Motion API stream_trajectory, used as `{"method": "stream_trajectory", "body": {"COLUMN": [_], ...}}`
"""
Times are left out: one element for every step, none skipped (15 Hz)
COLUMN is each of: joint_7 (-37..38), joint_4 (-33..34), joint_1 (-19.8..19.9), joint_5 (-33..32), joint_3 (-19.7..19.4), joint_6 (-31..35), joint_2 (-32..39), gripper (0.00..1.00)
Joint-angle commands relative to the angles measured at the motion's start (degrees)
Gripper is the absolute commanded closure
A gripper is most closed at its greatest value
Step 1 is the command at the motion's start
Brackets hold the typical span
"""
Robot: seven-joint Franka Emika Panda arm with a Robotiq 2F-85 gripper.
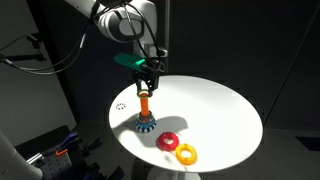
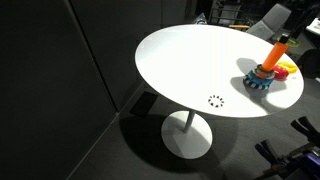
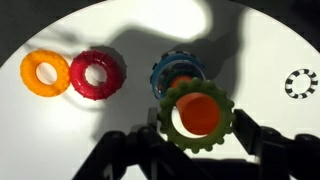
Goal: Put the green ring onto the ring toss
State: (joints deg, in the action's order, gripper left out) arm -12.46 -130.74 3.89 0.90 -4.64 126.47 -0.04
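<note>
My gripper (image 3: 199, 128) is shut on the green ring (image 3: 226, 128), a small yellow-green doughnut held flat between the two fingers. In the wrist view the orange peg top shows through the ring's hole, with the blue scalloped base (image 3: 163, 72) of the ring toss below it. In an exterior view the gripper (image 1: 147, 82) hovers just above the upright orange peg (image 1: 146, 103) on its blue base (image 1: 146, 124). The ring toss (image 2: 268, 66) also shows at the table's right side in an exterior view; the gripper is cut off there.
A red ring (image 3: 96, 74) and an orange-yellow ring (image 3: 45, 72) lie flat on the round white table (image 1: 215, 110), beside the ring toss. They also show in an exterior view, the red ring (image 1: 168, 141) and the orange-yellow ring (image 1: 186, 154). A small dotted circle mark (image 3: 301, 84) is on the tabletop.
</note>
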Motion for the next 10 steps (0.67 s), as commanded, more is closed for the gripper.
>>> {"method": "stream_trajectory", "body": {"joint_7": [1.71,1.84,1.72,1.62,1.44,1.37,1.35,1.32,1.23,1.10], "joint_4": [1.79,1.86,1.98,2.07,2.12,2.15,2.15,2.15,2.15,2.15], "joint_1": [-0.06,-0.06,-0.04,-0.03,-0.02,-0.01,-0.01,-0.01,-0.01,-0.01], "joint_5": [-0.17,-0.28,-0.19,-0.08,0.10,0.16,0.18,0.20,0.32,0.45], "joint_3": [0.39,0.44,0.47,0.51,0.53,0.56,0.58,0.61,0.63,0.66], "joint_6": [0.01,0.04,-0.20,-0.35,-0.43,-0.51,-0.53,-0.55,-0.55,-0.60], "joint_2": [1.36,1.51,1.66,1.78,1.89,1.99,2.06,2.14,2.17,2.21], "gripper": [0.51,0.51,0.51,0.51,0.51,0.51,0.51,0.51,0.51,0.51]}}
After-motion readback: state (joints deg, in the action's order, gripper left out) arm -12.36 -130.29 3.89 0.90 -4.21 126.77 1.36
